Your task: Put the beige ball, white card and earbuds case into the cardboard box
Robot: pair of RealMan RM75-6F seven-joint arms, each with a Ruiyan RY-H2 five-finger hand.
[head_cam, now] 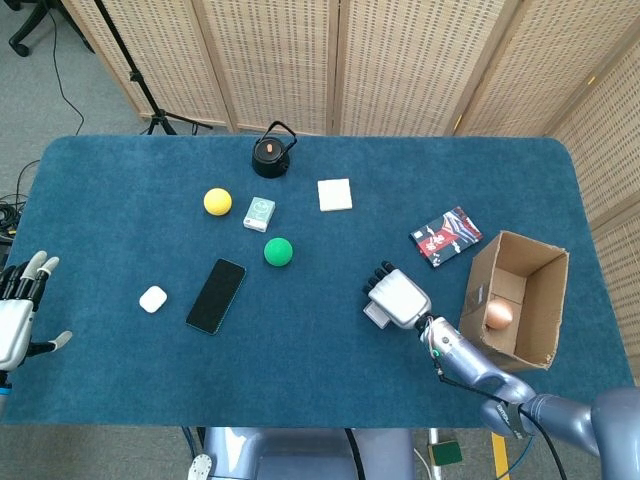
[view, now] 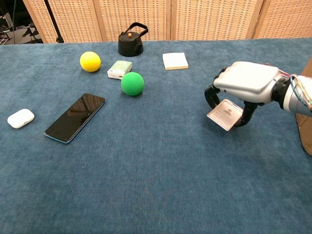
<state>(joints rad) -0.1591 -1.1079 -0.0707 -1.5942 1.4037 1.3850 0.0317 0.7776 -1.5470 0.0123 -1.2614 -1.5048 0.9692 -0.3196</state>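
- While my right hand (view: 243, 83) hangs over the napped blue table cloth (view: 146, 185), its pale smooth shell faces up and its dark fingers (view: 210, 95) curl downward.
- Between those fingers and my thumb I pinch the white card (view: 225, 114), a thin flat rectangle with faint print, tilted and lifted off the cloth.
- My right forearm runs from the hand toward four o'clock in the head view, with loose wires along the wrist.
- At three o'clock from that hand stands the cardboard box (head_cam: 540, 300), plain brown corrugated board, flaps open; the beige ball (head_cam: 499, 315), round and matte, lies inside it.
- Far off at nine o'clock, the earbuds case (view: 20, 118) rests on the cloth, a small glossy white pebble shape, just beside the black phone (view: 75, 117), a flat glassy slab.
- My left hand (head_cam: 18, 315) is at the table's left edge, fingers apart and straight, holding nothing.
- Toward eleven o'clock from my right hand sit a fuzzy green ball (view: 132, 83), a yellow ball (view: 90, 61), a small pale green box (view: 119, 69), a square white pad (view: 175, 61) and a black kettle (view: 131, 43) with a looped handle.
- Just beside the box, at its eleven o'clock, lies a flat printed packet (head_cam: 446, 236) in red, black and white.
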